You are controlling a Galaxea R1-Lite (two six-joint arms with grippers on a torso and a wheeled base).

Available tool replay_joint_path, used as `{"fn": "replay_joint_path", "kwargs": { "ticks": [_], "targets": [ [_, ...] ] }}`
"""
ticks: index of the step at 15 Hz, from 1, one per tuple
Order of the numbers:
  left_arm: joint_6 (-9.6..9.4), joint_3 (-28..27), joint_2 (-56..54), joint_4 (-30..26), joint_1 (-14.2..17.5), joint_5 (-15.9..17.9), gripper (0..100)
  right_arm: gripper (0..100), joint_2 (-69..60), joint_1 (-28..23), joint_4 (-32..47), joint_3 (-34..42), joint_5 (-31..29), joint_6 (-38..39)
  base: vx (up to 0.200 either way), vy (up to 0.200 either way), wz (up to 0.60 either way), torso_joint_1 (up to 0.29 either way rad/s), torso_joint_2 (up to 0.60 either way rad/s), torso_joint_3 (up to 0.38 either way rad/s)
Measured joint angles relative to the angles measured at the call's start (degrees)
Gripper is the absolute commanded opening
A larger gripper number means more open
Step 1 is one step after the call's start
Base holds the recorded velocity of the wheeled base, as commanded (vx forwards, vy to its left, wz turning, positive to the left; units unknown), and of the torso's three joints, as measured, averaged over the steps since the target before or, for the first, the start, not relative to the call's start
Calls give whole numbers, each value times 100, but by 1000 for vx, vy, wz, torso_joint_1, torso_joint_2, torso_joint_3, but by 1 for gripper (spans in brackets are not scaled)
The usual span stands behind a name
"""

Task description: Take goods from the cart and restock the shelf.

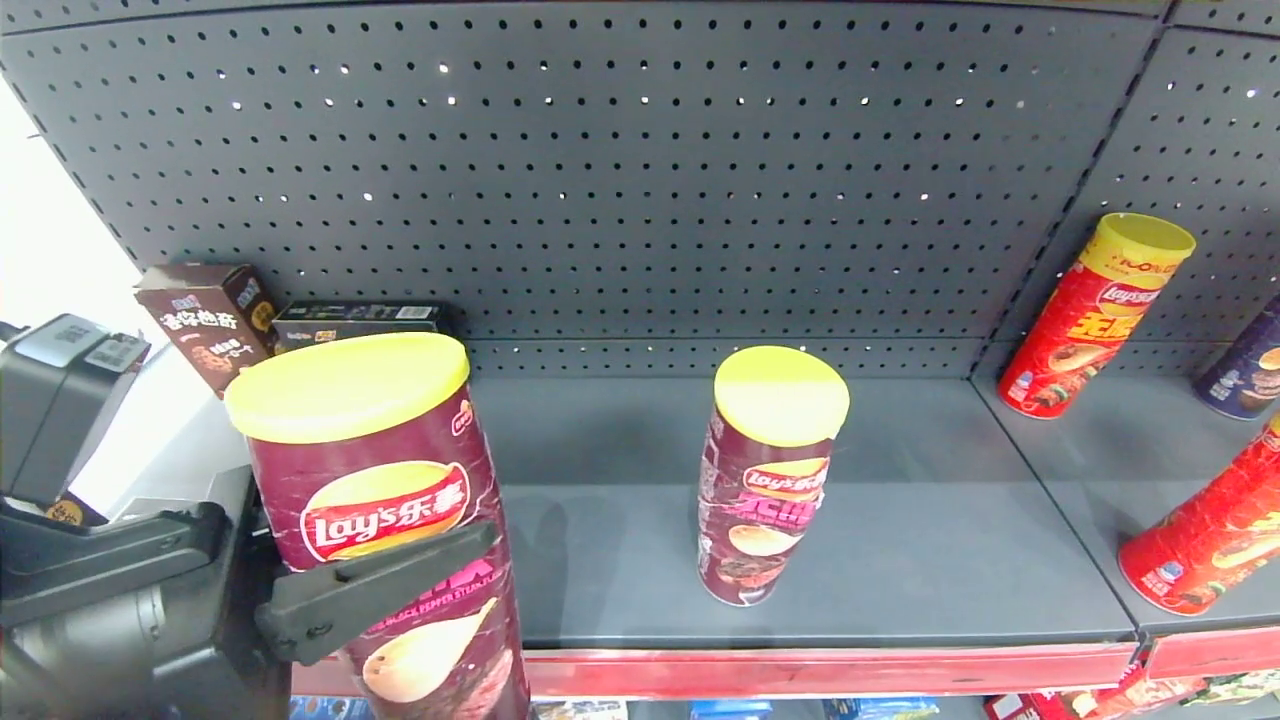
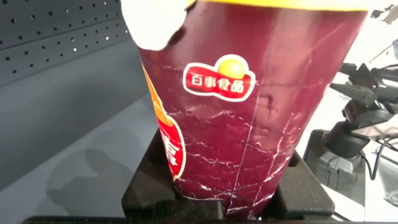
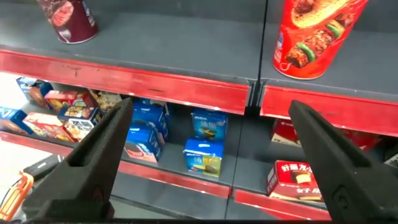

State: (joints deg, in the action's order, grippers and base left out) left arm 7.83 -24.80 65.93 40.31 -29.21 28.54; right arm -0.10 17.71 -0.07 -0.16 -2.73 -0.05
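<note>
My left gripper [image 1: 400, 590] is shut on a maroon chip can [image 1: 375, 500] with a yellow lid. It holds the can upright at the left front corner of the grey shelf [image 1: 920, 530]. In the left wrist view the can [image 2: 249, 106] stands between the two dark fingers [image 2: 149, 186], low on its body. A second maroon can [image 1: 770, 475] stands upright mid-shelf, well right of the held one. My right gripper [image 3: 210, 106] is open and empty, lower down in front of the red shelf edge [image 3: 155, 78], with that second can [image 3: 68, 18] and a red can [image 3: 314, 34] above it.
Two red cans [image 1: 1095, 315] [image 1: 1200, 545] and a purple one [image 1: 1245, 375] occupy the neighbouring shelf bay on the right. A brown box [image 1: 205, 320] and a black box [image 1: 355, 322] lean at the back left. Blue and red boxes [image 3: 205, 152] stand on the lower shelf.
</note>
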Motion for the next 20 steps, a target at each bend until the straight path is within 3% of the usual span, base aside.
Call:
{"fn": "replay_joint_path", "kwargs": {
  "ticks": [5, 9, 11, 13, 15, 17, 20],
  "targets": [
    [-4, 16, -112, -13, -127, 12, 0, 100, -12, 1, 0, 13, -2, 2, 0, 0, 0, 0, 0, 0],
    [-20, -338, 22, -30, -119, 15, 0, 100, -12, 4, 0, 16, -5, 5, 0, 0, 0, 0, 0, 0],
    [-334, -601, 276, -30, -133, 17, 0, 100, -12, 4, 0, 16, -2, 5, 0, 0, 0, 0, 0, 0],
    [-794, -913, 700, -38, -66, 17, 0, 100, -12, 0, 0, 16, -6, 5, 0, 0, 0, 0, 0, 0],
    [-1029, -1302, 1186, -2, 105, 17, 0, 100, -12, 0, 0, 16, -2, 5, 0, 0, 0, 0, 0, 0],
    [-1117, -1641, 1663, 240, 302, 4, 0, 100, -12, 1, 0, 16, -2, 5, 0, 0, 0, 0, 0, 0],
    [-994, -1890, 2263, 833, 356, 17, 0, 100, -11, 4, 0, 16, -2, 5, 0, 0, 0, 0, 0, 0]
  ]
}}
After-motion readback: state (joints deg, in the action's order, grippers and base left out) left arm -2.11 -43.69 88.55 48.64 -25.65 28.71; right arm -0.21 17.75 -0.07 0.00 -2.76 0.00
